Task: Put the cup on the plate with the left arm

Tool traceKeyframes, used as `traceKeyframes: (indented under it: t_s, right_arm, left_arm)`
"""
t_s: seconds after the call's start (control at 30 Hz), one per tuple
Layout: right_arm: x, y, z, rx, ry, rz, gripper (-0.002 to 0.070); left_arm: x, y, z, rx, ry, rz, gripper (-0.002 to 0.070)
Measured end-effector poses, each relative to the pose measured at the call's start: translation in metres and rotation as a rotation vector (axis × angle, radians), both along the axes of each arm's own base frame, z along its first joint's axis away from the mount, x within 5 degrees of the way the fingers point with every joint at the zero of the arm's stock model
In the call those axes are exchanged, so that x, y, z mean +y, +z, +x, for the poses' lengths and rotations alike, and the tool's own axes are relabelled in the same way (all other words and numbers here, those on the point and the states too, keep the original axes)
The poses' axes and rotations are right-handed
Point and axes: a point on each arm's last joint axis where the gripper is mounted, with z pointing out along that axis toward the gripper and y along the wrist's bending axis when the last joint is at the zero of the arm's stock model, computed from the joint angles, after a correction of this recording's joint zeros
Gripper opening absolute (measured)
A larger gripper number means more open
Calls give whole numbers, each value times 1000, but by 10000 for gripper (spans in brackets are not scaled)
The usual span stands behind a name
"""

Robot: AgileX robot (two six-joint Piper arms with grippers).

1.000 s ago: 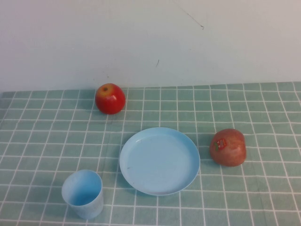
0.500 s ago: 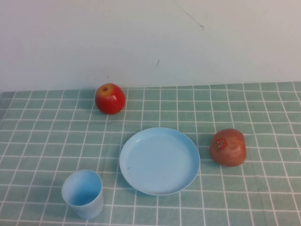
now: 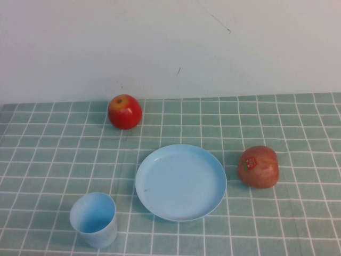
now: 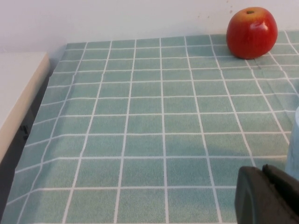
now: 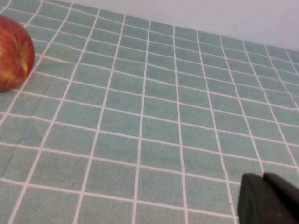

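Surface: green checked tablecloth [image 3: 53, 160], pale wall behind.
High view: cup [image 3: 94, 219] upright, just beside the plate [image 3: 180, 182] on its left; neither arm in frame; two apples [image 3: 124, 111] further off.
Left wrist view: left gripper [image 4: 267, 196] low over the cloth, opening cannot be told, nothing seen held; cup edge [image 4: 294, 149] just beyond it, so the nearer arm.
Right wrist view: right gripper [image 5: 267, 199] over bare cloth, opening cannot be told.
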Motion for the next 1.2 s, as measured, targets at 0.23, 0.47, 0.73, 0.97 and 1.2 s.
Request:
traceKeyframes:
  t_s: [0.23, 0.47, 0.73, 0.97, 1.2]
  right_arm:
    - [0, 0, 0, 0, 0, 0, -2]
    - [0, 0, 0, 0, 0, 0, -2]
    - [0, 0, 0, 0, 0, 0, -2]
    - [0, 0, 0, 0, 0, 0, -2]
    - [0, 0, 0, 0, 0, 0, -2]
  left_arm:
    - [0, 5, 1, -57, -4, -3, -3]
    - [-2, 27, 4, -312, -6, -119, -4]
    - [0, 74, -10, -857, -33, -217, -4]
    - [-1, 102, -19, -930, -60, -269, -4]
    - [-1, 173, -15, -745, -38, -231, -4]
